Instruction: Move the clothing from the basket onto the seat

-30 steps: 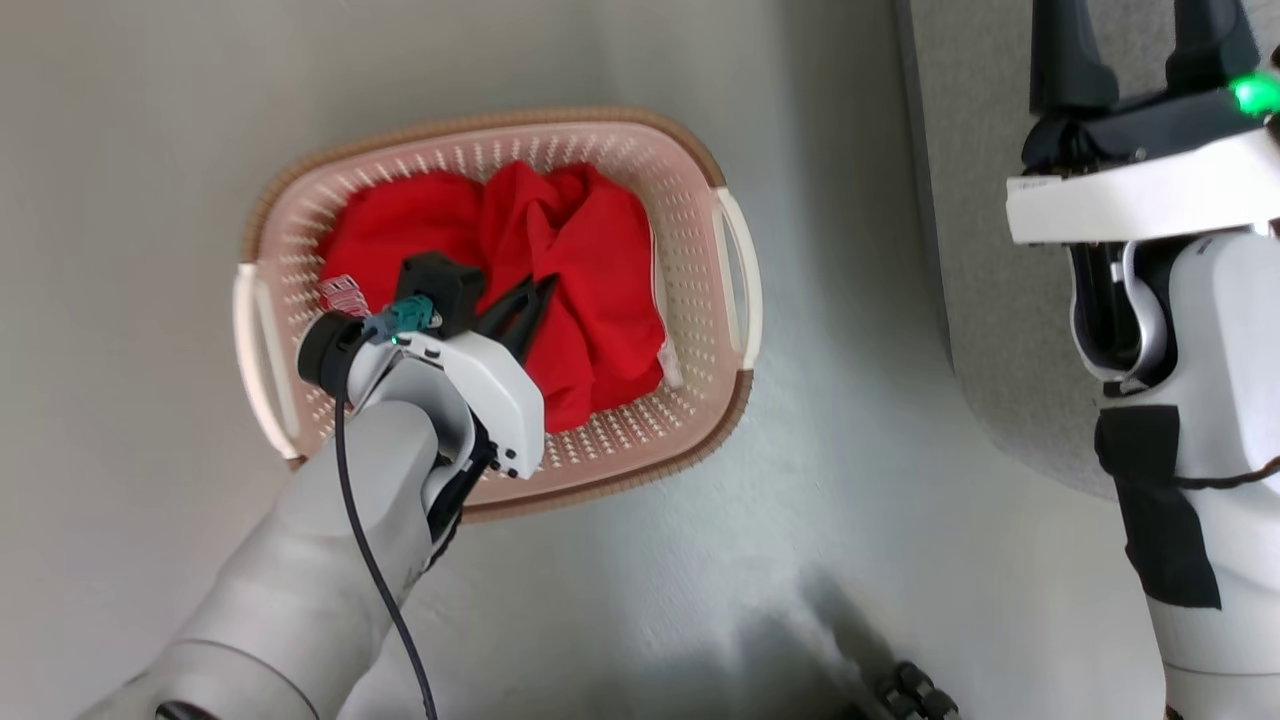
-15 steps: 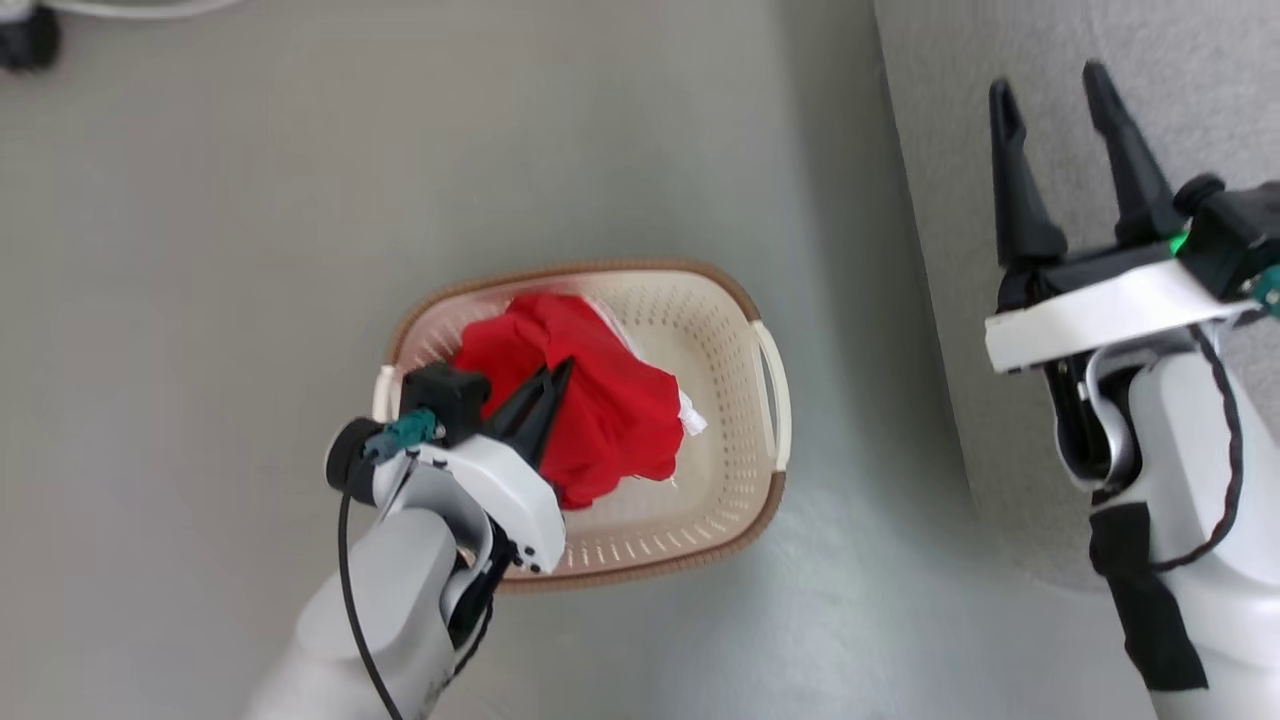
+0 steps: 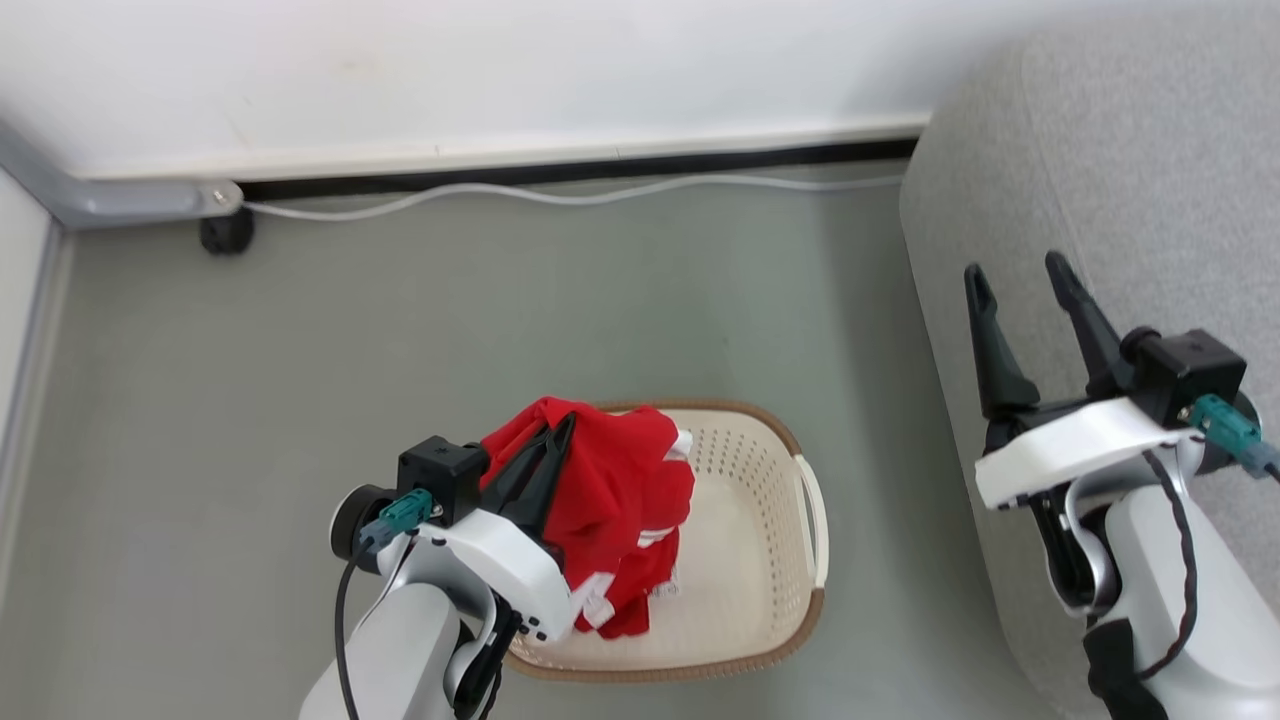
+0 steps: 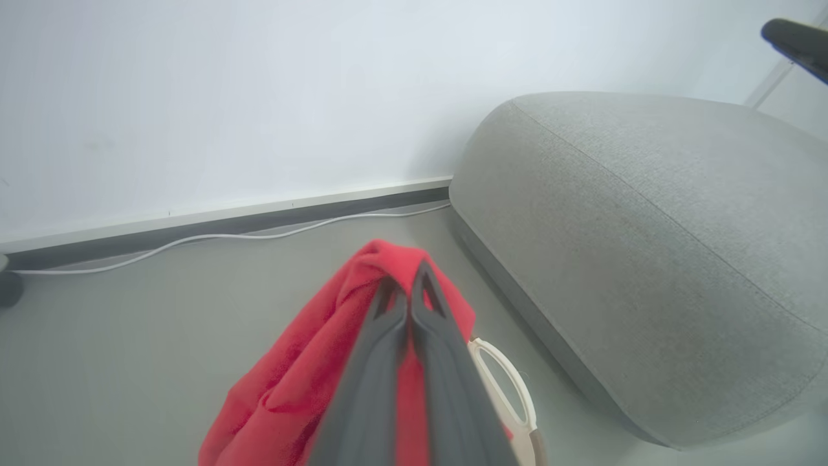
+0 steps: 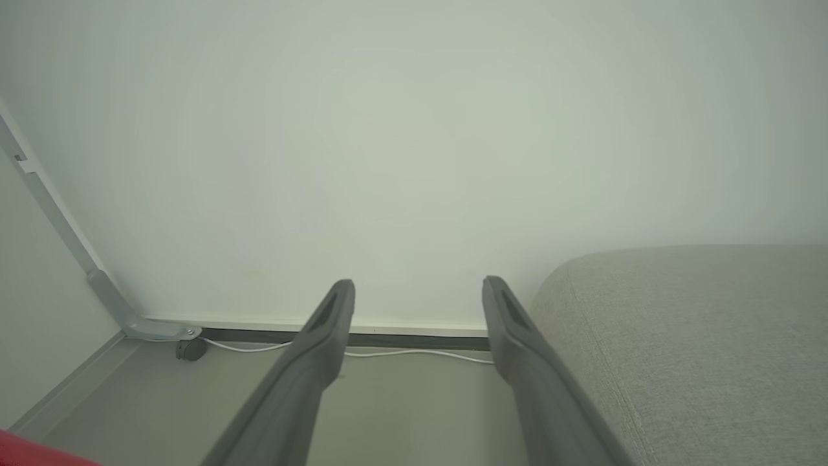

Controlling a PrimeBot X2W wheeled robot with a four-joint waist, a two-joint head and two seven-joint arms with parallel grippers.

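Under the head camera, left gripper [image 3: 566,422] is clamped on the red clothing [image 3: 625,490], which hangs from its tips over the basket [image 3: 800,600] — seat [image 3: 1100,200] well off to its right. Right gripper [image 3: 1016,268] stands wide and empty against the seat. Left wrist: cloth bunched around both closed fingers. Right wrist: fingers spread — seat just right of them.

right end effector [image 5: 418,283] spread wide before a white wall [image 5: 414,129], grey seat [image 5: 698,349] at right.
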